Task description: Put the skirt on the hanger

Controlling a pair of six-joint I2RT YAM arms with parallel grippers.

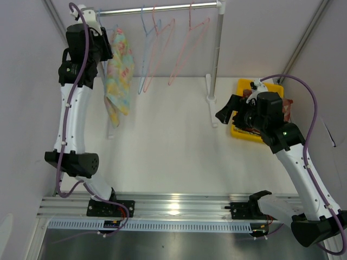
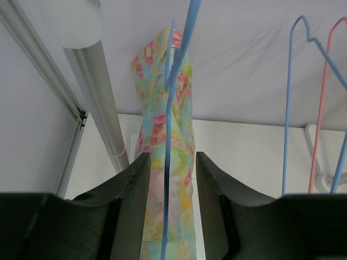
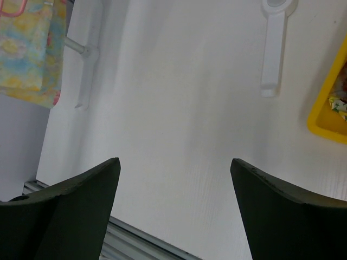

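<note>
The floral skirt (image 1: 119,70) hangs from a blue hanger (image 2: 168,135) at the left end of the rack rail (image 1: 162,8). In the left wrist view the skirt (image 2: 187,103) drapes straight down behind the hanger wire. My left gripper (image 1: 105,44) is high up by the rail, right beside the skirt. Its jaws (image 2: 172,162) stand open on either side of the blue wire without touching it. My right gripper (image 1: 225,111) is open and empty above the table, next to the yellow bin. The skirt's lower part (image 3: 27,54) shows at the top left of the right wrist view.
Empty blue (image 1: 145,59) and pink (image 1: 181,49) hangers hang further right on the rail. The rack's upright pole (image 1: 218,43) and foot (image 1: 212,100) stand mid-right. A yellow bin (image 1: 241,132) with clothes sits at the right.
</note>
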